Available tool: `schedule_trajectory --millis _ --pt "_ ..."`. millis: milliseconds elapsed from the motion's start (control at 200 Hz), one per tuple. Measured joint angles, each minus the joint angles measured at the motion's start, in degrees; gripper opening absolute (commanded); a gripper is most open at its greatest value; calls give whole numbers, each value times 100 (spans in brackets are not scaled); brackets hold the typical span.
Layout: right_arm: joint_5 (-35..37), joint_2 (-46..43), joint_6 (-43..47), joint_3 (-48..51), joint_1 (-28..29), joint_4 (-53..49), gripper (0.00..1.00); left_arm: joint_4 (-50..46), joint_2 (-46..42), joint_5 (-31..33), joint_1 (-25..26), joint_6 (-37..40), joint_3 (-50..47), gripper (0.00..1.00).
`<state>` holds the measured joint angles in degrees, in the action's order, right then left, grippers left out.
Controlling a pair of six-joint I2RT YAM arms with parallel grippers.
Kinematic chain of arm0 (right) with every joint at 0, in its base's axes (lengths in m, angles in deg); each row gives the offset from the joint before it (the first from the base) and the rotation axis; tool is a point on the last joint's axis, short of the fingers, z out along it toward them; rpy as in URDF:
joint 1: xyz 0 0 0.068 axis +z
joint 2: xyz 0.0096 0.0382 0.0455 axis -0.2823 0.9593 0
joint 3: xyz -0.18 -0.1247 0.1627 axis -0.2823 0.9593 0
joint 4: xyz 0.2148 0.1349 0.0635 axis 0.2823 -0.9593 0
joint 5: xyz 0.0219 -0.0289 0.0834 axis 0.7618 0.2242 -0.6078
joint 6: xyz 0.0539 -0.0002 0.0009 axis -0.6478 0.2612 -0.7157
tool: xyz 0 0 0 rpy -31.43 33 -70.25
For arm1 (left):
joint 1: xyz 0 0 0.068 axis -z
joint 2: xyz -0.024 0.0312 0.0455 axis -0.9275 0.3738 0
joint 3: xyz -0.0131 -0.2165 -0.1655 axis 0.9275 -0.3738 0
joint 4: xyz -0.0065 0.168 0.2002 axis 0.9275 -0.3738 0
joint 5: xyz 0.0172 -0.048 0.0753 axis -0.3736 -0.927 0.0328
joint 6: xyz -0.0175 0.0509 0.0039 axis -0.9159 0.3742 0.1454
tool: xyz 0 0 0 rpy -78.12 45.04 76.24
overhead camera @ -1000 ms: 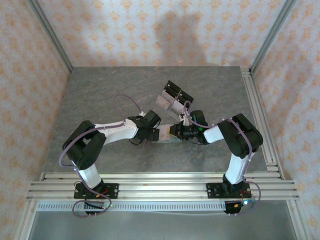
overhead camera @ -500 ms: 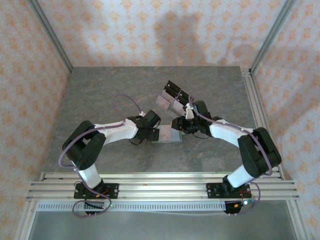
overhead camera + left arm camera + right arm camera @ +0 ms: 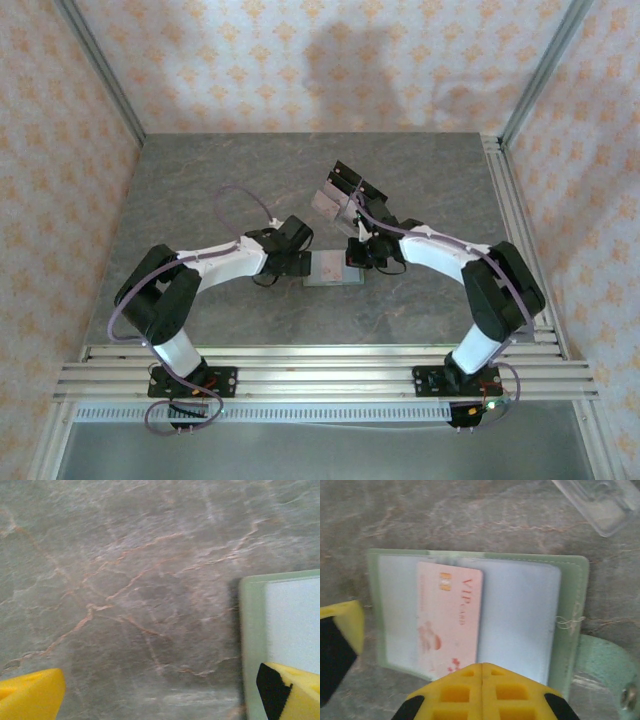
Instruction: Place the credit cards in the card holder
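Sage-green card holder (image 3: 571, 605) with a pale bluish-white inner sleeve; pale pink credit card (image 3: 449, 622) lettered in red, chip gold; grey table (image 3: 125, 580) veined in pinkish brown; right gripper (image 3: 481, 674) yellow with black; walls (image 3: 250, 60) cream, orange floral pattern.

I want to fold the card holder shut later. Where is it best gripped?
Probably the snap tab: it juts past the stitched edge of the card holder over bare table, so it can be pinched from that side. The rest lies open and flat.
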<state>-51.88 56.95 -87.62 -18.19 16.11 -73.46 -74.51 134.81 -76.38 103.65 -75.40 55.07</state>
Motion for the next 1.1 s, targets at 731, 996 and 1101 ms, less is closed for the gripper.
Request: schedule_trajectory --millis 731,996,1101 --pt "289 979 13 -765 483 -289 0 -31 2 70 -120 -35 -238 100" --pt "264 1180 13 -1064 675 -313 0 87 17 -61 -120 -37 -260 99" --pt "214 1274 7 -1102 699 -284 0 127 42 -98 -120 -39 -264 99"
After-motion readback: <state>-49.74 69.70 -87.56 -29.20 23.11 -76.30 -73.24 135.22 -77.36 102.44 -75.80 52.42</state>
